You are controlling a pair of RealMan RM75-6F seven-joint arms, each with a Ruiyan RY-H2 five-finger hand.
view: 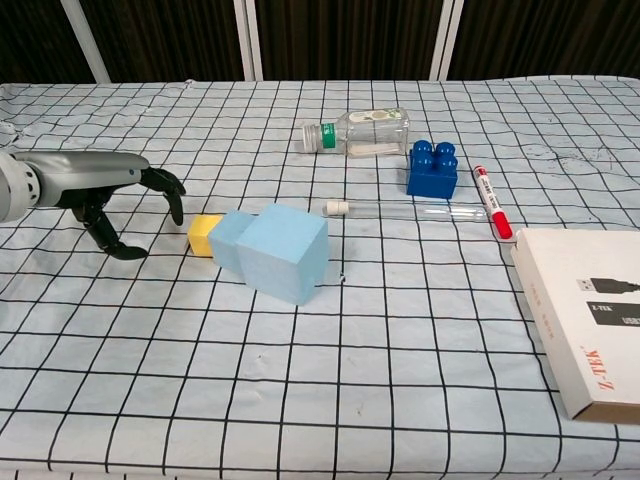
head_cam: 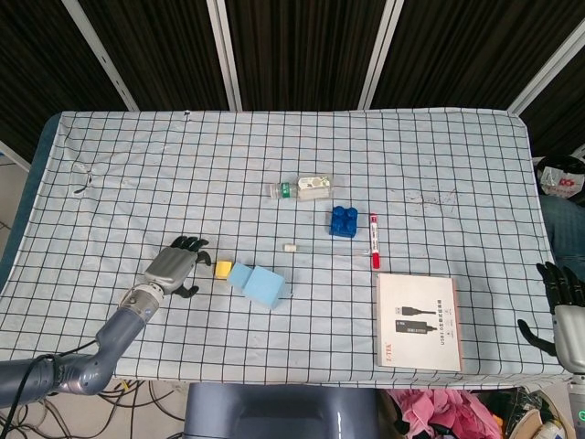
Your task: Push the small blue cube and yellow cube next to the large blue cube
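At the far left, the left hand (view: 110, 195) hovers low over the checked cloth (head_cam: 137, 155), holding nothing, its fingers apart and loosely curled downward; it sits at nine o'clock of the cubes, just apart from them, which suits a sideways shove rather than a grasp. One yellow cube (view: 205, 234) lies next, touching one small blue cube (view: 231, 241), which in turn presses against one large blue cube (view: 285, 252) at its three o'clock, so the three form a tight row but the push is not yet done. Toward one o'clock of the row lie one clear bottle (view: 358, 132) on its side, one test tube (view: 400, 210), one dark blue toy brick (view: 432, 169) and one red marker (view: 491, 201). One white box (head_cam: 419, 320) rests at four o'clock. The right hand (head_cam: 562, 309) waits off the table edge at far right, empty with fingers spread.
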